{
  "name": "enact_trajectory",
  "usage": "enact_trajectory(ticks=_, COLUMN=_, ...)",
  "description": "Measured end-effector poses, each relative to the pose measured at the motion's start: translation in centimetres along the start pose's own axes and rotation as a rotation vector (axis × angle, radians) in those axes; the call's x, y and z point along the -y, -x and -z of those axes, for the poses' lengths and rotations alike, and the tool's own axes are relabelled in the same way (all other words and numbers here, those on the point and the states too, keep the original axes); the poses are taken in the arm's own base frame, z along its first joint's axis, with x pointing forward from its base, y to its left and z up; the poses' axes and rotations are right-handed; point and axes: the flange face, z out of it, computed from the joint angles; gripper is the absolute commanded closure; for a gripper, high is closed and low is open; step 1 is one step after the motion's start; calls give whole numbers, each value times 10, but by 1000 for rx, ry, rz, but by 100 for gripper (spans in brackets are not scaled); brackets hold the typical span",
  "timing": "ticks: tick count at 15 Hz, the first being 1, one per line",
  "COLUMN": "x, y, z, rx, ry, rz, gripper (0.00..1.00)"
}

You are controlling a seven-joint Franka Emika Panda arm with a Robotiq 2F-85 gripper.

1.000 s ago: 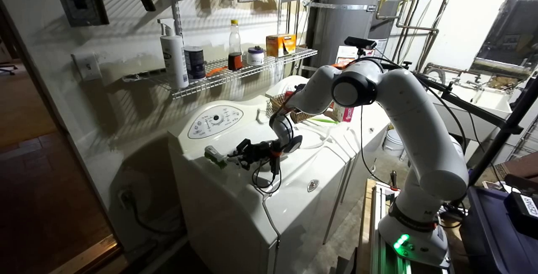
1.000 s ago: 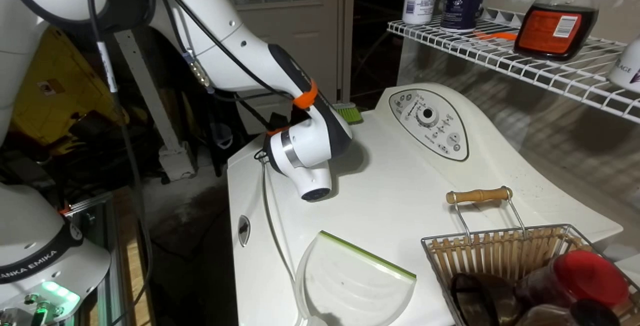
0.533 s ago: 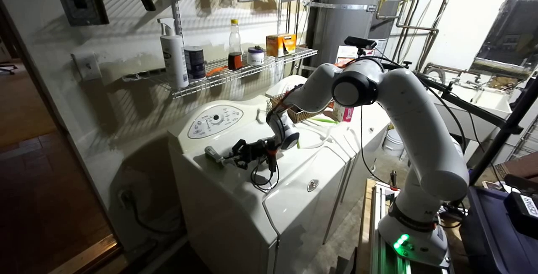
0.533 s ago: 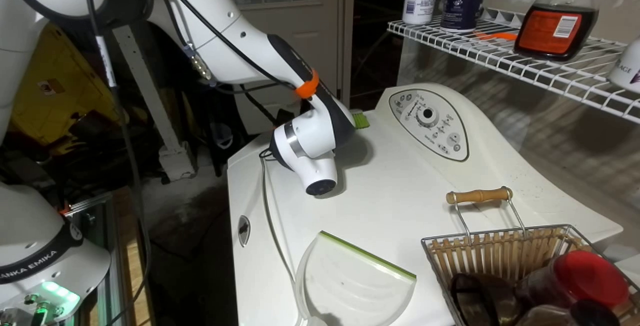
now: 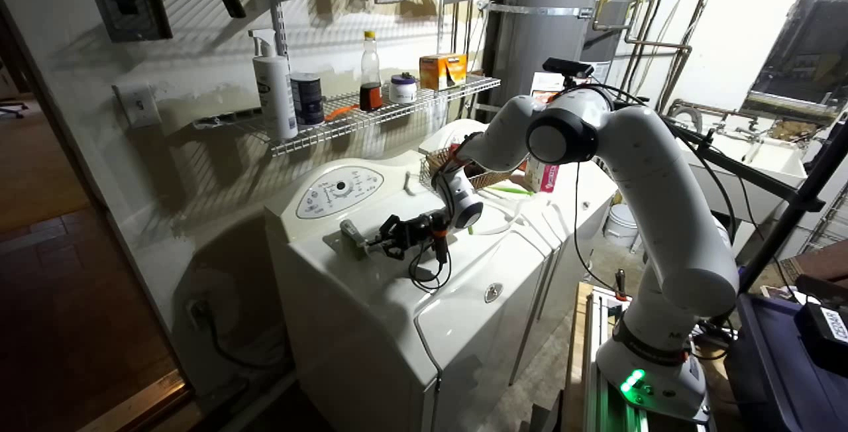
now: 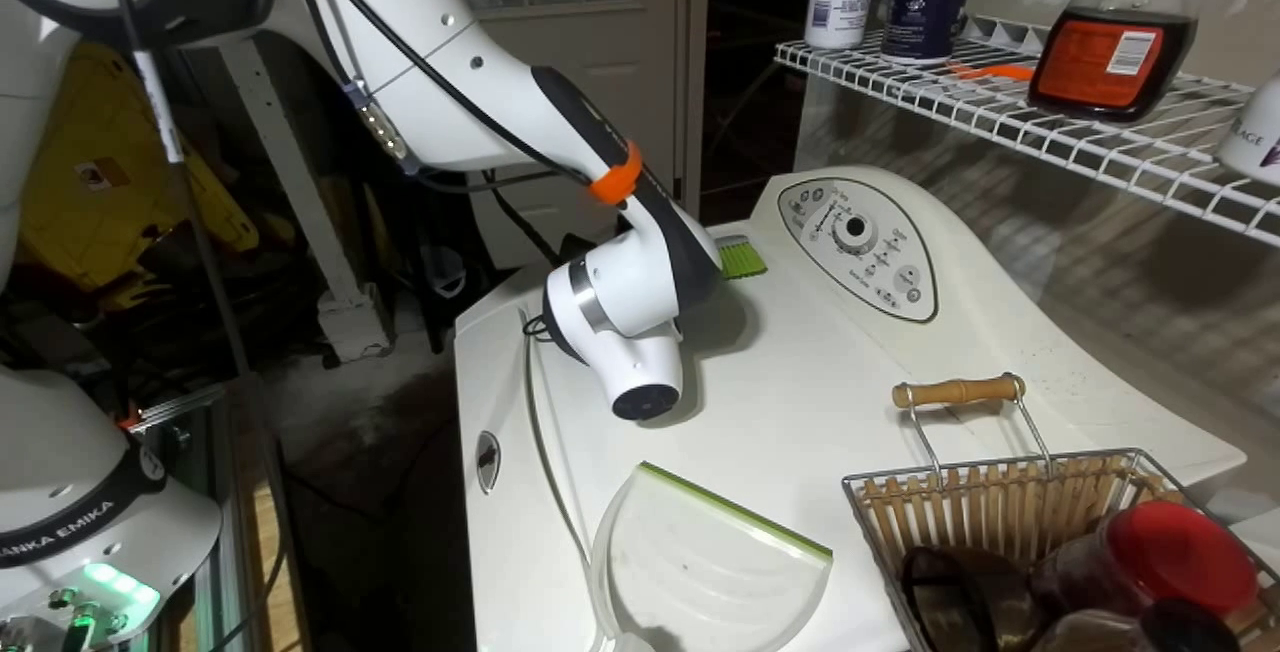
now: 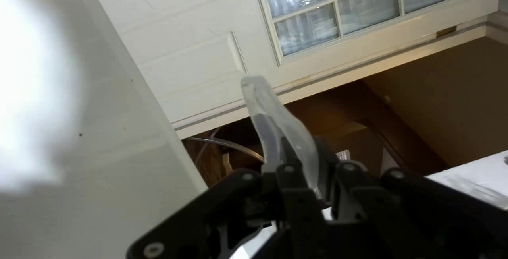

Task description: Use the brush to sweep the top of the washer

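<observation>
My gripper (image 5: 374, 244) is clamped on the brush (image 6: 740, 258), over the washer (image 6: 800, 362) near its dial (image 6: 855, 228); I can read "ANKA EMIKA" on the arm's base (image 6: 90, 497) and "CEDAR" on a black box (image 5: 819, 334)

On the lower wire shelf (image 5: 344, 128) I can see a white spray bottle (image 5: 275, 97), a dark blue canister (image 5: 307, 99), a yellow-capped bottle (image 5: 370, 73), a purple-lidded jar (image 5: 403, 90) and an orange box (image 5: 442, 73). Lower down, a clear dustpan (image 6: 715, 572) (green along its straight edge) lies just beside a wooden-handled basket (image 6: 940, 507) holding a red-lidded container (image 6: 1180, 557).
</observation>
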Motion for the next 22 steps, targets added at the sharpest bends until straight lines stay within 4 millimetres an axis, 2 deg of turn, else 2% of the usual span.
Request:
enact_trajectory(ticks=4, x=-3, y=9, z=31, rx=-14, ry=53, rz=-16, gripper=96)
enact_trajectory(ticks=8, x=-5, y=15, z=71, rx=-51, ry=108, rz=-31, gripper=96)
enact_trajectory(ticks=15, x=7, y=13, z=130, rx=-177, ry=179, rz=-15, gripper=96)
enact_trajectory(ticks=18, x=18, y=13, z=140, rx=-194, ry=161, rz=-10, gripper=96)
enact_trajectory(ticks=22, x=39, y=20, z=128, rx=-133, ry=85, rz=-18, gripper=96)
